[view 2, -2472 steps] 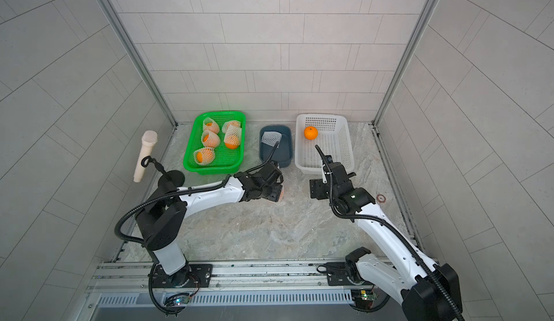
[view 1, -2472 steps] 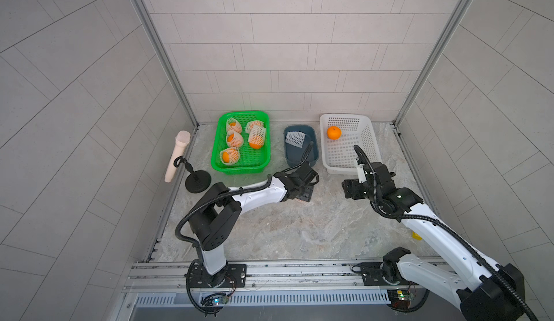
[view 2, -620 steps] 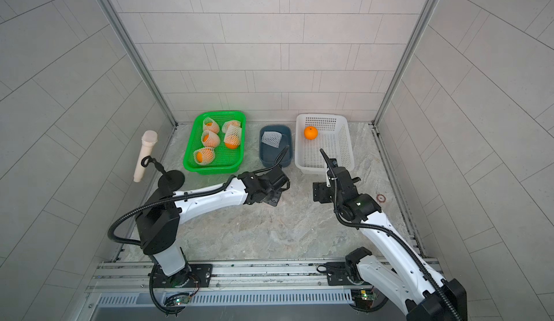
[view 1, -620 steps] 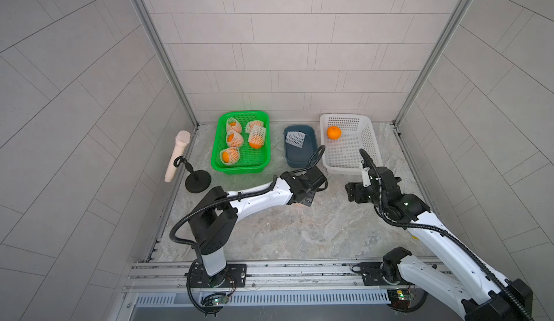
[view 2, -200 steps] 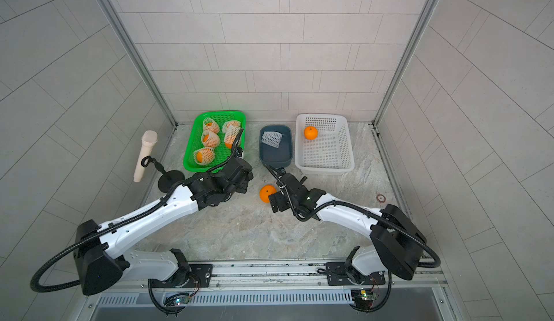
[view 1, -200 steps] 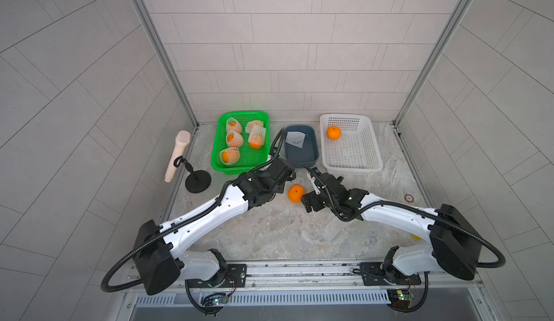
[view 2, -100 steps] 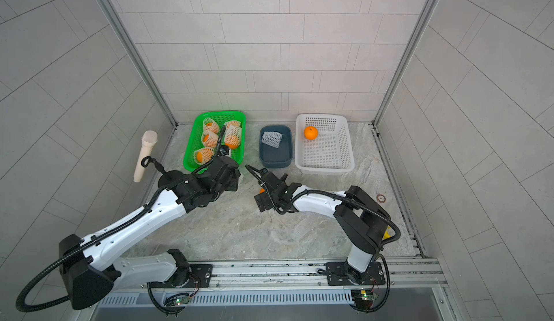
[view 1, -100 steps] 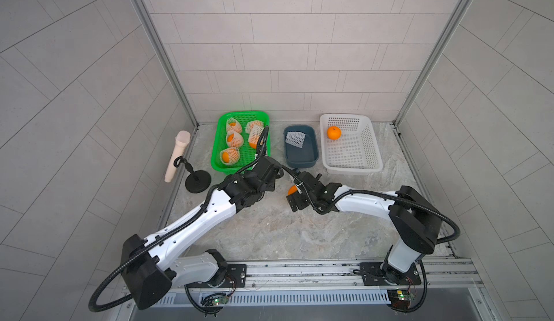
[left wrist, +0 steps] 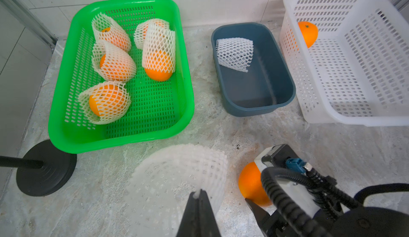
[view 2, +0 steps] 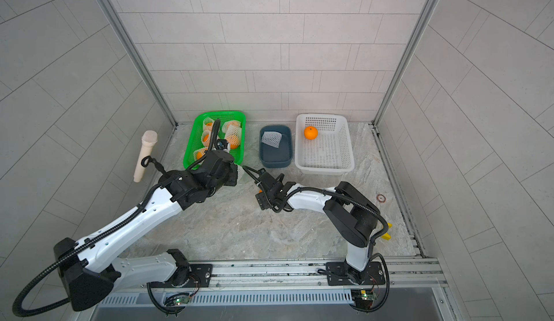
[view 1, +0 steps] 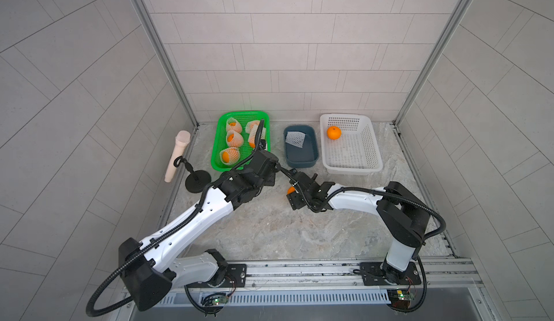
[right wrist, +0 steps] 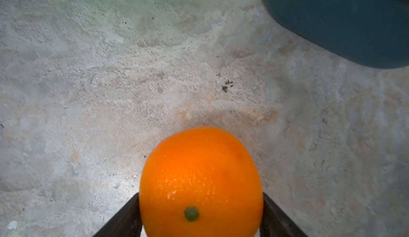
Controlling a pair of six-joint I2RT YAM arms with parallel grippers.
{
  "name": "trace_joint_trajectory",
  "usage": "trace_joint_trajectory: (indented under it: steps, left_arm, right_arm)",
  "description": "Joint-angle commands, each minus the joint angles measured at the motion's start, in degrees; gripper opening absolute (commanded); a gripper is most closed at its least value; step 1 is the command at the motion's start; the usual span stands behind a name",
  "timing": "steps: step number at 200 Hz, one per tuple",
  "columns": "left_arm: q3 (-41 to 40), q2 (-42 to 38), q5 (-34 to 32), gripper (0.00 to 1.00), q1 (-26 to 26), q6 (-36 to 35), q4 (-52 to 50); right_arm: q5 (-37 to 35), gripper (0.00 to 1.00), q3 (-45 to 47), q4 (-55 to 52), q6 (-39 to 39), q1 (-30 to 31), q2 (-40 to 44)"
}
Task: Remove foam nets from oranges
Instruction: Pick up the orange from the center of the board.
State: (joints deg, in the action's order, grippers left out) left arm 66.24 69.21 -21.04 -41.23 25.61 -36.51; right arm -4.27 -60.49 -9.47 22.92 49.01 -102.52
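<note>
My left gripper (left wrist: 200,195) is shut on the rim of a white foam net (left wrist: 177,176), which hangs empty just above the table in front of the green basket (left wrist: 124,140). Right beside it a bare orange (right wrist: 200,176) sits on the table. My right gripper (right wrist: 200,202) is shut on this orange, one finger against each side. In a top view the orange (view 1: 290,190) peeks out from under the right wrist. Several netted oranges (view 1: 230,154) lie in the green basket (view 1: 217,154). Another loose foam net (view 1: 295,139) lies in the blue bin (view 1: 300,162).
A white basket (view 1: 371,151) at the back right holds one bare orange (view 1: 333,132). A beige microphone-shaped prop (view 1: 177,154) leans on a black stand (view 1: 197,181) at the left. A small ring (view 2: 381,197) lies on the table at the right.
My right gripper has reached left to the bare orange on the table and closed round it. My left arm has drawn back to the left, still holding the empty net.
</note>
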Motion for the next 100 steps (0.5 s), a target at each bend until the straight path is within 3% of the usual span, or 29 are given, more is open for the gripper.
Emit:
trace_joint_trajectory:
  steps: [1,22,100]
  left_arm:
    - [2.67,1.60,0.76,0.03,0.62,-1.12,1.39]
    - [5.10,3.60,1.46,0.03,0.80,-2.13,1.99]
    - [15.06,15.46,6.49,0.03,1.74,-5.04,8.71]
  right_arm:
    - [-2.60,0.73,0.94,-0.34,0.29,0.15,2.22]
    - [-3.31,0.69,2.11,-1.34,0.02,-0.05,5.12]
    - [-4.47,0.69,10.78,-10.35,0.37,-5.14,23.26]
